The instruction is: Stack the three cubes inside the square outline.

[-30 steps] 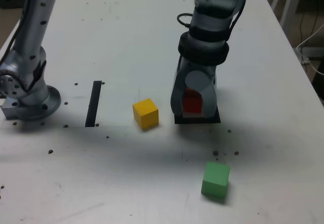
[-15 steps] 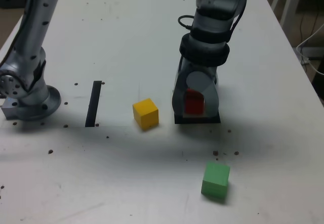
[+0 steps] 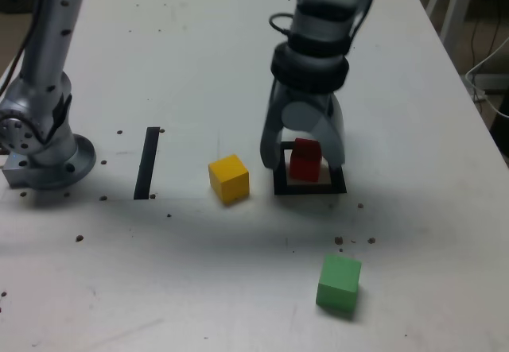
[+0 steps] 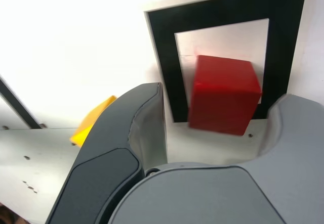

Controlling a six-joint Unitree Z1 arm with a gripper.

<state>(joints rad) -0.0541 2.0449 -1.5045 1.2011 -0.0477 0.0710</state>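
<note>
Red cube [image 3: 305,160] sits on the white centre of the square outline [image 3: 280,187], resting on the table and not lifted. In the wrist view the red cube [image 4: 224,94] lies within the outline [image 4: 162,62], its near edge overlapping the black band on one side, so it is not squarely centred.

Gripper [image 3: 303,158] hangs directly above the outline, pointing down. Jaws stand spread, one to each side of the cube, with clear gaps showing between each jaw and the cube's faces in the wrist view. Nothing is held.

Yellow cube [image 3: 229,178] rests on the table [image 3: 199,66] to the exterior view's left of the outline, near it but apart, turned slightly off-square to the table edge. A corner of the yellow cube [image 4: 92,120] shows in the wrist view past one jaw.

Green cube [image 3: 339,284] lies well apart from the outline, nearer the camera and a little to the exterior view's right, on its own.

Straight black strip [image 3: 147,162] marks the table further to the exterior view's left, beyond the yellow cube. Arm's base [image 3: 44,149] stands at the far left of the exterior view. Small dark specks are scattered over the white tabletop.
</note>
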